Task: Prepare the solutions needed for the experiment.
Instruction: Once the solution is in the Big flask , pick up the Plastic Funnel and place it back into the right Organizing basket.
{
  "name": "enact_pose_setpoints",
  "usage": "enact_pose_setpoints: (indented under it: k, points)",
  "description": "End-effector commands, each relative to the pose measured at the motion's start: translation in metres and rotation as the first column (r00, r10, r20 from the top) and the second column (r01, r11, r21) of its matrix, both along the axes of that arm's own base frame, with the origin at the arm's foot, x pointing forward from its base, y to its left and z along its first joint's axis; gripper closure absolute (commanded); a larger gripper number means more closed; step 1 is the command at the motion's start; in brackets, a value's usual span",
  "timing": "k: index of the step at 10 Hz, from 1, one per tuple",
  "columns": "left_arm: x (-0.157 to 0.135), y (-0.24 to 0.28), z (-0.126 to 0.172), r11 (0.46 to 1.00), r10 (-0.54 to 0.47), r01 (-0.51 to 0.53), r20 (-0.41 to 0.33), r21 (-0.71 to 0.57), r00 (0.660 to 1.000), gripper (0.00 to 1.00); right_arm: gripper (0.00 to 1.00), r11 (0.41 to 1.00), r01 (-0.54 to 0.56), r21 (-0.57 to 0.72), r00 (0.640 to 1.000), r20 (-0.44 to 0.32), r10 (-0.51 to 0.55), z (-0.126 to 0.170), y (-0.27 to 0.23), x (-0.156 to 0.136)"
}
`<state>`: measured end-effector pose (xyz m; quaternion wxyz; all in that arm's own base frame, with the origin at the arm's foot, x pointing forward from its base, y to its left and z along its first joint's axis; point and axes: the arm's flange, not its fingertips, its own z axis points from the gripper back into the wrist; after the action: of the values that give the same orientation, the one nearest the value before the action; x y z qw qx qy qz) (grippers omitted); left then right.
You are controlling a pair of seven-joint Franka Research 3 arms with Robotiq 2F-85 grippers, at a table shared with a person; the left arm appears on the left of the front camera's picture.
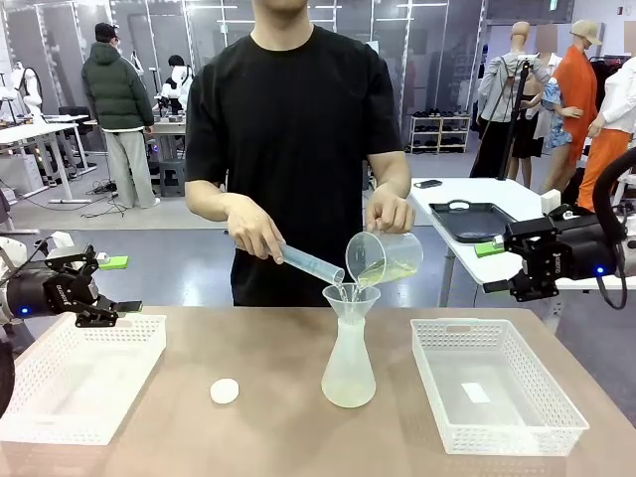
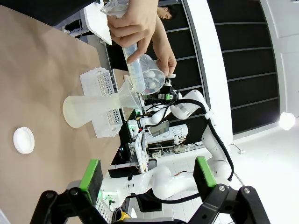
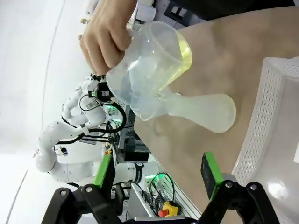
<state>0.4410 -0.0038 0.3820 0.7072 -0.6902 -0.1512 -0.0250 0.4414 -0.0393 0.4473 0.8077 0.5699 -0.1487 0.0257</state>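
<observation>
While the person pours at the middle of the worktop point(image 1: 278, 437), the step in hand appears to be getting the solution point(image 1: 378, 270) into the flask point(image 1: 349, 373) through the funnel point(image 1: 350, 296). Left of centre, one hand point(image 1: 253, 231) slants a clear tube point(image 1: 310, 263) down so its end meets the funnel mouth. Just right of it, the other hand point(image 1: 390, 212) tips a cup point(image 1: 388, 254), and the pale yellow-green liquid pools at the low lip right above the funnel. Done well, this calls for a slow, even tilt, with the lip kept over the funnel's middle and the tube steady, so the thin stream neither overshoots nor rocks the funnel, which only rests in the flask's neck. I cannot tell how much has reached the flask. A white cap point(image 1: 225, 391) lies on the worktop to the flask's left, well apart from it. At the far left of the frame, the left arm point(image 1: 45, 290) hangs above the near corner of a white basket point(image 1: 149, 328). Its jaws are spread wide and released, green pads point(image 2: 91, 179) apart, with nothing between them. At the far right, the right arm point(image 1: 556, 253) hovers beyond a second basket point(image 1: 427, 348). Its jaws are likewise parted and empty, pads point(image 3: 103, 175) touching nothing.
</observation>
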Motion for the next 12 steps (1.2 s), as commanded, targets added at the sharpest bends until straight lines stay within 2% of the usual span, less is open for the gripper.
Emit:
enact_pose_setpoints:
  k: [1, 8, 9, 12]
  points:
    - [0.0, 0.0, 0.001, 1.0, 0.004, -0.004, 0.0, 0.004, 1.0, 0.0, 0.07, 0.998, 0.006, 0.069, 0.999, 0.031, -0.008, -0.013, 0.0, 0.0]
    - [0.0, 0.0, 0.001, 1.0, 0.004, -0.004, 0.0, 0.004, 1.0, 0.0, 0.07, 0.99, -0.011, 0.14, 1.0, 0.013, 0.01, -0.033, 0.001, 0.003]
    - [0.0, 0.0, 0.001, 1.0, 0.004, -0.004, 0.0, 0.004, 1.0, 0.0, 0.07, 0.994, 0.008, 0.108, 1.0, -0.016, -0.006, -0.026, -0.002, 0.002]
    - [0.0, 0.0, 0.001, 1.0, 0.004, -0.004, 0.0, 0.004, 1.0, 0.0, 0.07, 0.994, 0.008, 0.108, 1.0, -0.016, -0.006, -0.026, -0.002, 0.002]
